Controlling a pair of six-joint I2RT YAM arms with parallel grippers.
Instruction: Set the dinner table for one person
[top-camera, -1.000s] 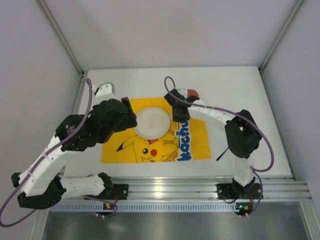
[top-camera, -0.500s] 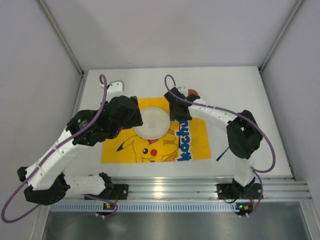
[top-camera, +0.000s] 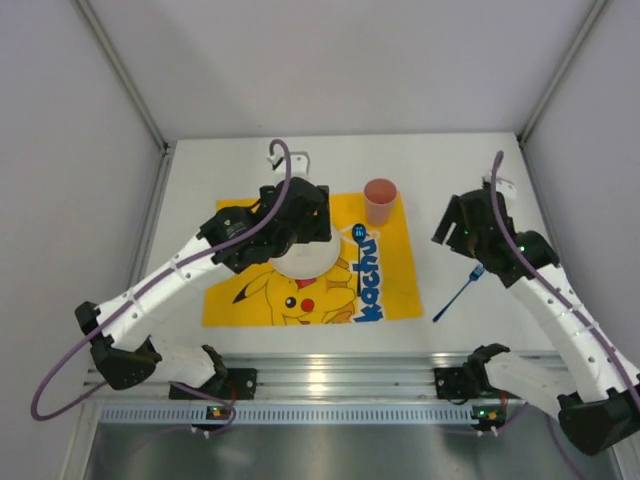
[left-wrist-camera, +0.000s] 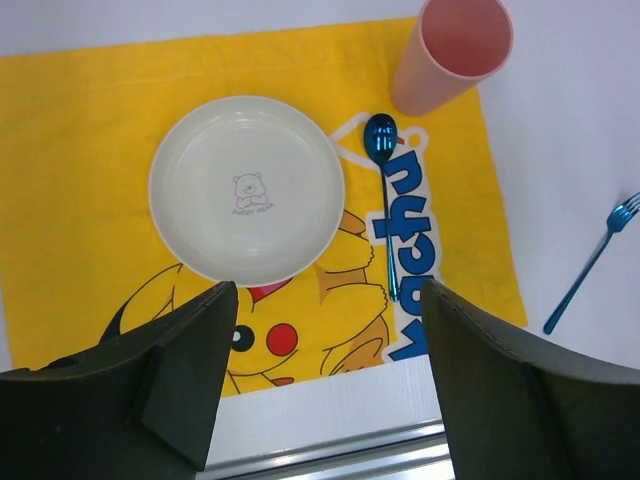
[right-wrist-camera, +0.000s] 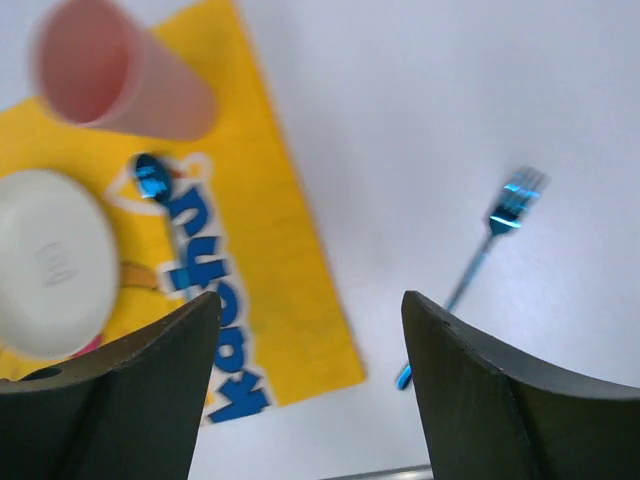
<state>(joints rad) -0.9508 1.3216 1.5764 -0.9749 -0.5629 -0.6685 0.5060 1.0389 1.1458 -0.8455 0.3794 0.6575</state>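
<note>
A white, matte dinner table fills the floor of a booth with plain pale walls, a ribbed aluminium rail running along its near edge; a yellow cloth mat lies at the middle of the table, close to that near edge, printed with a Pikachu and blue letters reading "kachu". On the mat sits a round, glossy white plate with a small bear drawing, its caption too fine to read; a shiny blue spoon lies just right of the plate, bowl toward the far edge; a pink tapered cup stands upright at the mat's far right corner. A blue fork rests on bare tabletop toward the right edge. The left gripper hangs above the plate, fingers spread and holding nothing; the right gripper, likewise spread and unladen, hangs near the fork.
</note>
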